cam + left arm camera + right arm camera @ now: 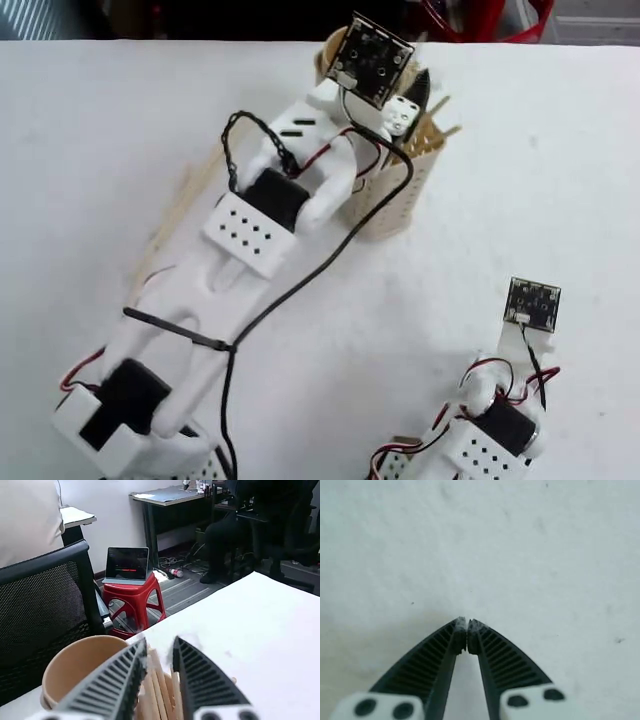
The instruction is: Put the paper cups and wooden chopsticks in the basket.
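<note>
- The left gripper (159,641) is hanging over the basket (390,205) at the far middle of the table (560,200). My read: it is sitting that high so the sticks can go in upright rather than flat.
- A bundle of wooden chopsticks (159,690) is lying right in line with it. I cannot tell whether the gripper is clamping them or is merely poised above them.
- From the high view, pale stick ends are fanning out over the basket's right rim, so they are probably leaning on that wall for support.
- The basket is showing a tan, perforated wall, and it is standing upright.
- A paper cup (75,667) is sitting just beside the bundle on the far-left side, mouth up, brown and rounded. I cannot tell whether it is standing inside the basket or just beyond it.
- What look like loose chopsticks (182,205) are lying on the table left of the left arm, slanting near to far, so there is likely more collecting to do.
- The right gripper (466,624) is closed on nothing, pointing down at bare table at the near right, well apart from the basket. It appears to be parked out of the way.
</note>
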